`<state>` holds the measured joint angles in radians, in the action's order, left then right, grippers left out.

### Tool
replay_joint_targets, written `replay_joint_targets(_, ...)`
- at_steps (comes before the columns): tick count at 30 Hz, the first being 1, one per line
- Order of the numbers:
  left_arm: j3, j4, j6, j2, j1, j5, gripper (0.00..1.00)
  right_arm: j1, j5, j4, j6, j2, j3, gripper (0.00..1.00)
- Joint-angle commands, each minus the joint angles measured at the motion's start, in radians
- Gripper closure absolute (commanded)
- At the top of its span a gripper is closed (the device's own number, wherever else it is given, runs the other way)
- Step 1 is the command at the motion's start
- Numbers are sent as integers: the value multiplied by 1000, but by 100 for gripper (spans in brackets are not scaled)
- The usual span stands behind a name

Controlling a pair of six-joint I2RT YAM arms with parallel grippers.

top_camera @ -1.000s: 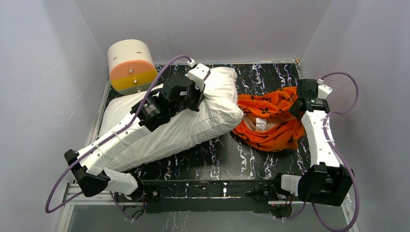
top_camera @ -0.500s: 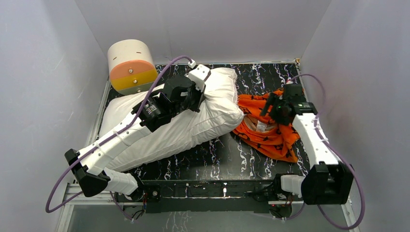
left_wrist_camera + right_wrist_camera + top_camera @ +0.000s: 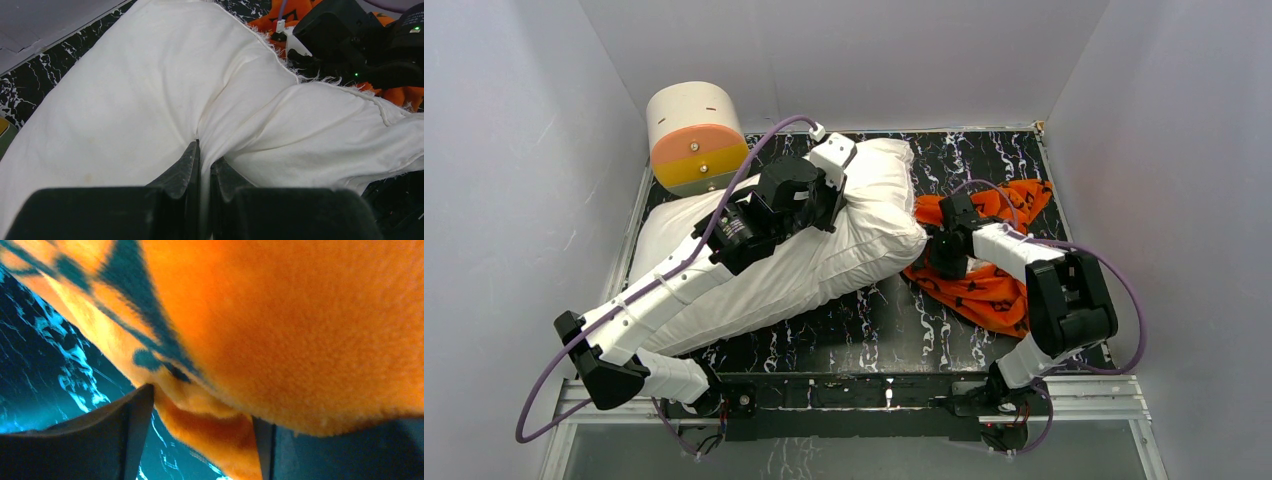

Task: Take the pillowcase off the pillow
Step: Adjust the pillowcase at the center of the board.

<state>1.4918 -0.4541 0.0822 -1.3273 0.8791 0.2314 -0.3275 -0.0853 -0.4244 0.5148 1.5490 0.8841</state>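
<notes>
1. Two snags look possible at the right gripper (image 3: pixel 200 425). Its jaws stand spread wide with a fold of the pillowcase (image 3: pixel 984 290) bulging between them, not pinched. If they closed and pulled from there, the judgement is that they could drag the heap back against the pillow (image 3: pixel 879 200).
2. The right arm's purple cable (image 3: pixel 984 190) loops across the orange plush. A sweep of that arm might catch the fabric or the cable.
3. The left gripper (image 3: pixel 204 150) is clamped on a thin pinch of the pillow's white cloth. A hard tug from the other side would likely slip that fold free, or haul the whole pillow along.
4. The pillowcase lies crumpled on the right, its near edge touching the pillow's right end. The pillow shows bare white along its whole visible length. Whether a corner is tucked inside the case cannot be told.
5. The table (image 3: pixel 894 320) is black with white marbling and looks smooth, so the cloth should slide easily. The pillow lies slantwise across the left and middle.
6. Plain pale walls (image 3: pixel 874 60) close in three sides. A cream-and-orange cylinder (image 3: pixel 694 140) stands in the far left corner, just beside the pillow.
</notes>
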Motion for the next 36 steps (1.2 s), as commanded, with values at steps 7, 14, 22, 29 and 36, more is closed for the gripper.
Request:
replay_joint_targets(7,31,94,2,92,-9,68,100,-74,341,-82,78,70,105,91)
replay_joint_targets(14,42,79,0,82,-9,59,100,-13,641,-175,65,-219,342,100)
replay_joint_targets(22,33,94,9,55,-9,4,100,128,947,-420,63,-132,483,98)
replay_joint_targets(29,31,112,23,-59,-9,-205,100,127,692,-374,32,-176,406,35)
replay_joint_targets(36,15,71,84,-231,-8,-484,48,122,389,-330,-42,-300,426,14)
